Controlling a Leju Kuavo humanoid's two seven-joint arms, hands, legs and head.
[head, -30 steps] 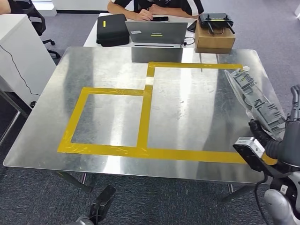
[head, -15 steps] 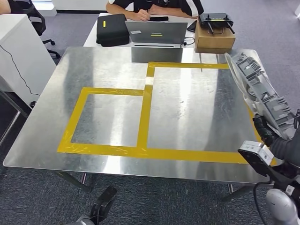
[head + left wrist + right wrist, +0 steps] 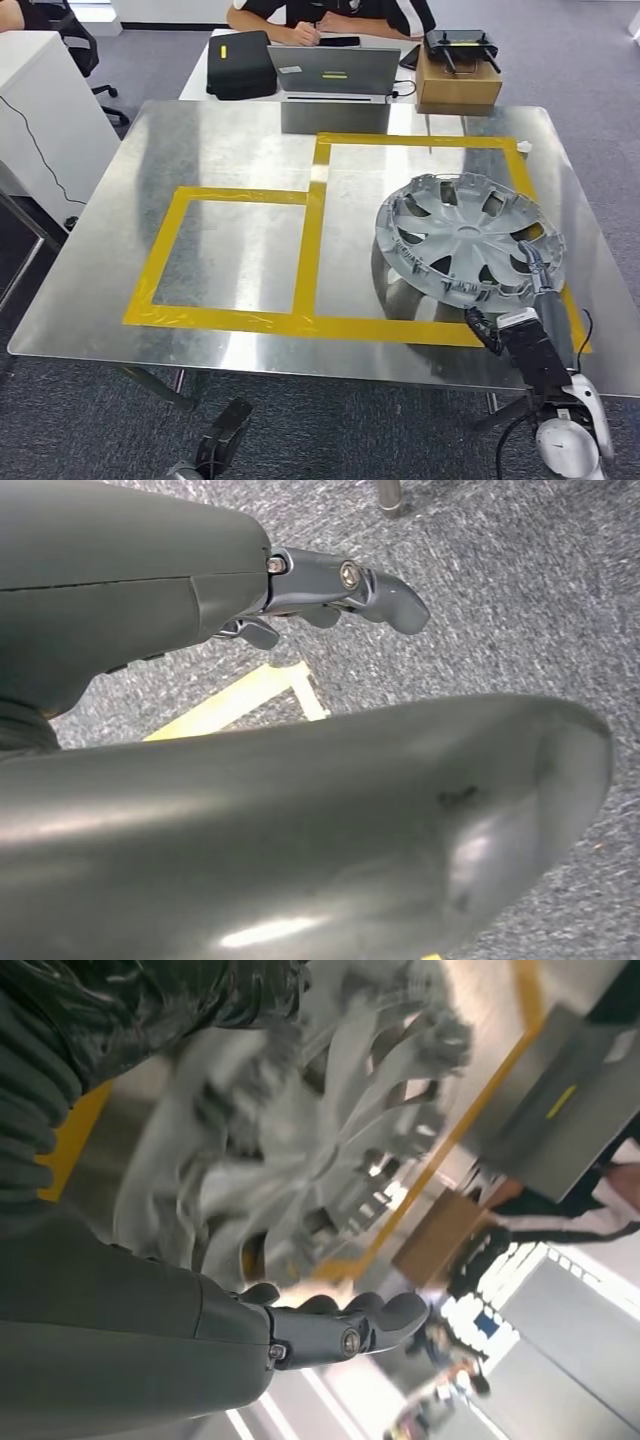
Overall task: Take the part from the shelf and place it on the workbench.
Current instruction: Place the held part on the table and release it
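The part is a grey plastic hubcap, face down inside the right yellow-taped rectangle of the metal workbench. Its left side looks slightly raised, with a shadow underneath. My right hand is at the hubcap's near right rim and holds it there. In the right wrist view the blurred hubcap lies under my dark fingers, with the thumb sticking out beside it. My left hand hangs below the table's front edge, holding nothing, and its thumb is out over the carpet.
Behind the workbench a white table carries a laptop, a black case and a cardboard box with a router on top. A person sits there. A white cabinet stands at the left. The left taped rectangle is bare.
The hubcap has swung down from standing on edge at the table's right side to lying almost flat in the right rectangle. My right arm came inward and lower with it.
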